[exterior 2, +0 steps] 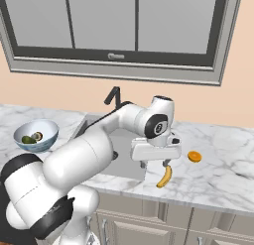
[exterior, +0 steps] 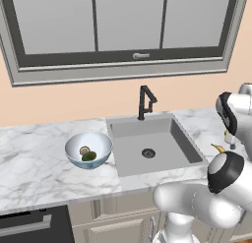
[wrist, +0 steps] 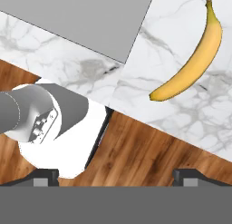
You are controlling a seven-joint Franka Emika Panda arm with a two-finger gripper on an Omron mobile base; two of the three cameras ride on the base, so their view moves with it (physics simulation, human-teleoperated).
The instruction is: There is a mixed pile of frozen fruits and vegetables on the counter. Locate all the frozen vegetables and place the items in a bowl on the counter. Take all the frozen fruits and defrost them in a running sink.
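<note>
From my left base camera, the pale glassy bowl (exterior: 88,149) sits on the white marble worktop (exterior: 34,158) well away from my fingers, on the far side of the grey sink (exterior: 152,143) with its tall black faucet (exterior: 145,102). Inside the bowl lie a dark green oblong vegetable (exterior: 89,157) and a brown-capped mushroom (exterior: 84,150), touching each other. A sliver of the yellow banana (exterior: 218,148) shows past my arm at the right edge.

From my right base camera, the fingers (exterior 2: 155,164) hang apart, empty, over the worktop's front edge just right of the sink. The banana lies flat just beside and below the right-hand finger, not touching it: a curved, plain yellow fruit with one end toward the cabinet front. A small, flattish orange fruit (exterior 2: 194,156) rests on the marble near the banana, a little beyond the fingers on their right side. The bowl stands well apart on the left, the green vegetable and the mushroom in it.

From my hand camera, the two dark fingertips (wrist: 186,175) stand wide apart with nothing between them. The banana (wrist: 192,60) lies ahead of the right-hand tip on veined marble, smooth yellow shading to orange along its inner curve, with a dark stem end. A corner of the grey sink basin lies ahead of the left-hand tip.
</note>
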